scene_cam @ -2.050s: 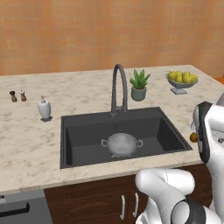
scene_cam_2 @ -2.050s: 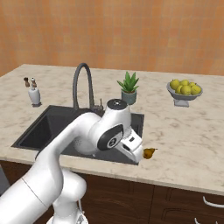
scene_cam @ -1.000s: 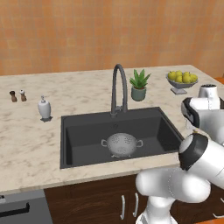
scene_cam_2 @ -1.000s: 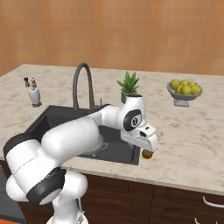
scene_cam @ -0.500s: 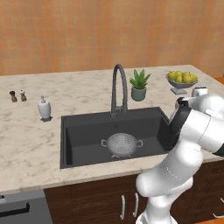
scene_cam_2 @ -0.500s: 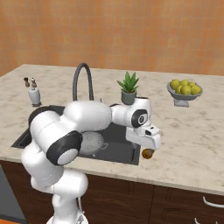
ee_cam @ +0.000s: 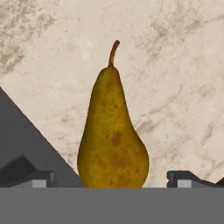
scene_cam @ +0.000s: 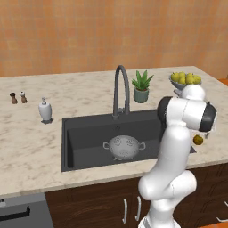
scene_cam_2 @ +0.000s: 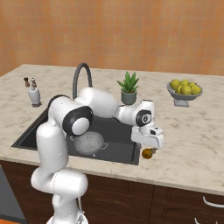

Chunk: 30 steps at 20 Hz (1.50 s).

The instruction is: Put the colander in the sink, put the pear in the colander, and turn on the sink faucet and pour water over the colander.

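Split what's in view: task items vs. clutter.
Task items:
silver-grey perforated metal colander, in the basin
dark charcoal rectangular sink
small yellow-brown pear, between the claw tips
tall dark grey gooseneck faucet

Clutter:
potted green plant
grey bowl of yellow-green fruit
white soap dispenser
two small shakers

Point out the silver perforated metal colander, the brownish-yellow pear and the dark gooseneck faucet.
Colander (scene_cam: 124,146): left base view, bowl's middle.
Pear (ee_cam: 113,144): hand view, its belly.
Faucet (scene_cam: 116,89): left base view, upright neck.
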### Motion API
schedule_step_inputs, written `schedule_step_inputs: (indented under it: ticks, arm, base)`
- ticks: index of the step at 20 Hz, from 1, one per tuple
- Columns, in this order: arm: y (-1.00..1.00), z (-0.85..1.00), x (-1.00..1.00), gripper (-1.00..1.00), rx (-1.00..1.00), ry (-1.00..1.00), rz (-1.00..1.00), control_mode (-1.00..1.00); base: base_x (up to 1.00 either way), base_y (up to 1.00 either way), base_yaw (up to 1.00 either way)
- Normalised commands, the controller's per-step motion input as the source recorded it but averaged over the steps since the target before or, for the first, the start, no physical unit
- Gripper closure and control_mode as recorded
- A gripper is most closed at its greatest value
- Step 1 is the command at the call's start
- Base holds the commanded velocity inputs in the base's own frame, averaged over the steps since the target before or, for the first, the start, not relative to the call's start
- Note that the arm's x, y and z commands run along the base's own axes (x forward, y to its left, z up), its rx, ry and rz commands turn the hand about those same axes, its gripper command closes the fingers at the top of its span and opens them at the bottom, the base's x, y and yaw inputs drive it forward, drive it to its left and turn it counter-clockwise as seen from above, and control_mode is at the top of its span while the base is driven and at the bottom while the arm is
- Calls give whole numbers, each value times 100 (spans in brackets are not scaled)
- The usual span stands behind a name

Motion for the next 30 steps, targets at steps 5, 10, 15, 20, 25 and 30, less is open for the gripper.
schedule_step_inputs:
  ticks: [5, 10, 15, 20, 25, 30]
  arm:
    - [-45, -45, 33, -100, 0, 4, -10, -100]
    - [-18, -36, -2, -100, 9, 0, -8, -100]
    - [23, -32, -25, -100, 9, 0, -9, -100]
    - [94, -41, -10, -100, 0, 0, -15, -100]
    - [84, -60, 0, 100, -5, 0, -21, -100]
    - [34, -50, -5, 100, -6, 0, -24, -100]
  base:
    - [0, 0, 0]
    - [0, 0, 0]
    - [0, 0, 0]
    - [0, 0, 0]
    - [0, 0, 0]
    - [0, 0, 0]
